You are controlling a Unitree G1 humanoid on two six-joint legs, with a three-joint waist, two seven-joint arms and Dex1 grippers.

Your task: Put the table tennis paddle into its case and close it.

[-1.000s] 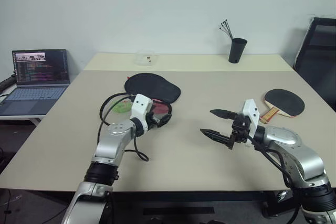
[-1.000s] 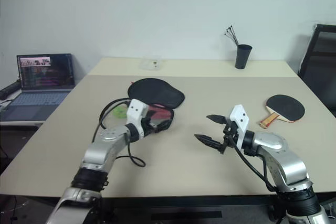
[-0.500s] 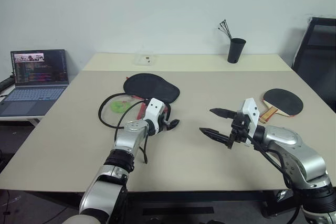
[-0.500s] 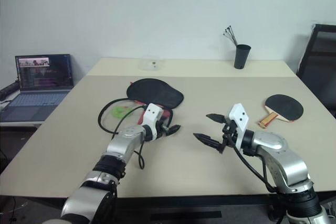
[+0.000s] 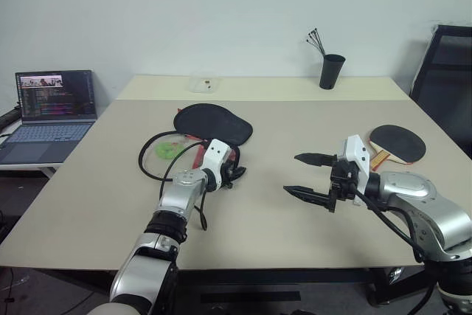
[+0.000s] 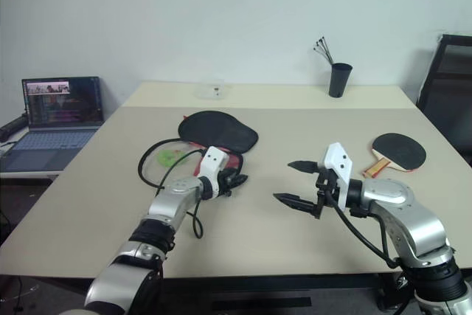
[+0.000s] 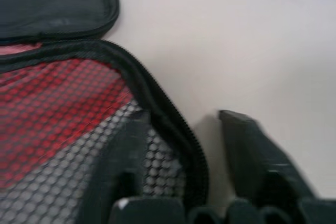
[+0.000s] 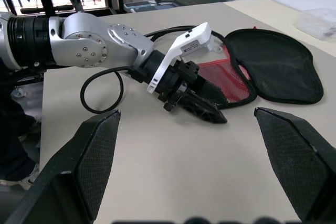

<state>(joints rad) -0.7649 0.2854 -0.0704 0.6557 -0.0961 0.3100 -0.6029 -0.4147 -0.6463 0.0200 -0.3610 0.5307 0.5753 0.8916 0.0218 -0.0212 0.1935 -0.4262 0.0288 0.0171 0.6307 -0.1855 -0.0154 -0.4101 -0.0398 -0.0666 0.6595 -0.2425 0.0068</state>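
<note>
Since a second ago the left hand (image 5: 237,174) has come down to the case (image 5: 214,125) and narrowed its fingers over the near rim. From the head, the table tennis paddle (image 5: 397,144) lies near the table's (image 5: 295,219) right edge. Left wrist: fingers (image 7: 252,150) straddle the zipper edge, partly shut on it. Right wrist: the right hand (image 5: 306,175) gapes wide, empty.

Robot arms: silver housings, black joints, white wrist blocks.
Left arm (image 5: 177,195) carries a looping black cable; screw heads dot its casing. Right arm (image 5: 417,204) matches. Grippers black-fingered, tapered.
</note>
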